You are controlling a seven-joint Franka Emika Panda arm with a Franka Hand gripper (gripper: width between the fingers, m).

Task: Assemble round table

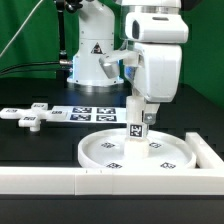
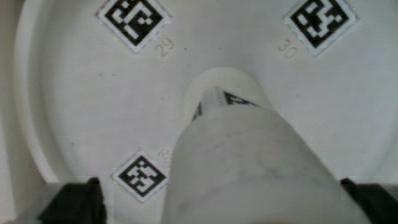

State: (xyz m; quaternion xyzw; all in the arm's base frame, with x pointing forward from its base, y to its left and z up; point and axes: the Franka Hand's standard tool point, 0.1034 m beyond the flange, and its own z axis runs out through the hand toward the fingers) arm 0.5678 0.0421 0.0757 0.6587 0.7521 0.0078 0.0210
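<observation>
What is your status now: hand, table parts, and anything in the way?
Hand open around post. Post upright at centre of round disc; seating unclear. Cross-shaped piece lies apart, toward exterior view's left. Nothing seen in the way.

Your arm (image 1: 152, 45) wears glossy white rounded shells, with a dark band at its twelve o'clock end. At nine o'clock from it, the white base (image 1: 95, 58) carries a black triangle marking. Your pincer (image 1: 137, 110) ends in dark fingertips (image 2: 75, 200).
</observation>
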